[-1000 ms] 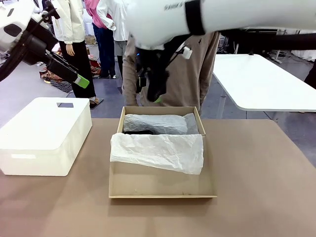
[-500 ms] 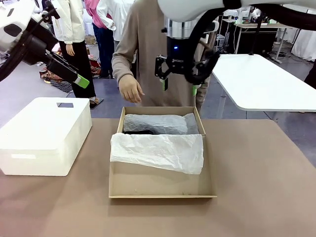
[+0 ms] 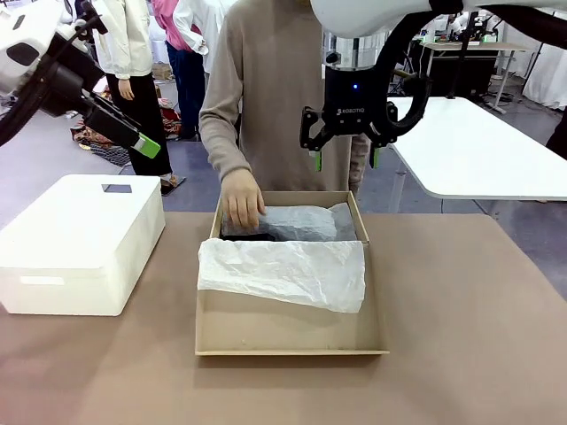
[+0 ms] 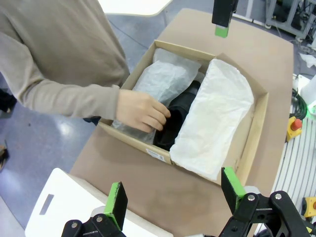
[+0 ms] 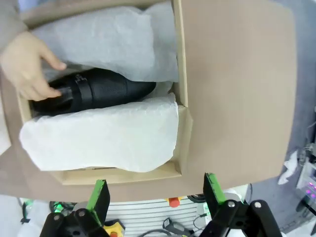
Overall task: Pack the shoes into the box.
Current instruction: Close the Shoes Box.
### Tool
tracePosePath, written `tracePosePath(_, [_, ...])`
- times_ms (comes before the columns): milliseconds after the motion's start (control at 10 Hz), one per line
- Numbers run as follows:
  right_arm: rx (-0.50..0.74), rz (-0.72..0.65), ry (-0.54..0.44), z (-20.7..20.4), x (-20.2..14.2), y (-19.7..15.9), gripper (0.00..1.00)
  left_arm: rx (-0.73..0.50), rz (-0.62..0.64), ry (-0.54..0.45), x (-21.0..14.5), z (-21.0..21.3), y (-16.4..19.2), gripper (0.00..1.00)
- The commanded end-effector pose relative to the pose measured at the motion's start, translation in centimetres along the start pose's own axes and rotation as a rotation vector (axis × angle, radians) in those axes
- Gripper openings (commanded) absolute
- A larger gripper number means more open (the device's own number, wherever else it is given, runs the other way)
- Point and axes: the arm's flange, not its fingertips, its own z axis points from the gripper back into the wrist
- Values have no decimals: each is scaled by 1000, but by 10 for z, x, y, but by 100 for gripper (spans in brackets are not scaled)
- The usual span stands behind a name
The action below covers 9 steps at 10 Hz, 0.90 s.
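Note:
The tan cardboard box (image 3: 291,341) sits mid-table, lined with white tissue paper (image 3: 283,270). One black shoe (image 5: 101,91) lies inside between the tissue folds, also seen as the shoe (image 4: 178,116) from the left wrist. The person's hand (image 3: 241,200) rests on the shoe's heel end, the same hand (image 4: 142,110) (image 5: 27,64) in both wrist views. My right gripper (image 3: 345,159) hangs open and empty above the box's far edge. My left gripper (image 3: 146,146) is raised at far left above the white box; its green-padded fingers (image 4: 116,203) stand apart with nothing between them.
A larger white rounded-corner box (image 3: 80,241) stands on the table's left. The person in a beige sweater (image 3: 266,88) stands at the far edge. A white table (image 3: 469,146) lies behind on the right. Bare brown tabletop (image 3: 478,336) spreads right of the box.
My right gripper has swung right and lifted above the box's far right edge. The person's hand has come down into the box onto the shoe. The left arm has stayed still.

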Motion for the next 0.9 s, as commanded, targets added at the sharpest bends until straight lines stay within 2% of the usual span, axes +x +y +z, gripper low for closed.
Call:
tracePosePath(0, [-6,1,-16,4,0,3,100,-17,-3,-11,0,0,0,100])
tracePosePath(400, [0,7,-4,1,-1,4,100,-17,-3,-11,0,0,0,100])
tracePosePath(600, [61,190,-15,3,7,-27,100,-17,-3,-11,0,0,0,100])
tracePosePath(800, [56,385,-33,1,11,-62,100,-17,-3,-11,0,0,0,100])
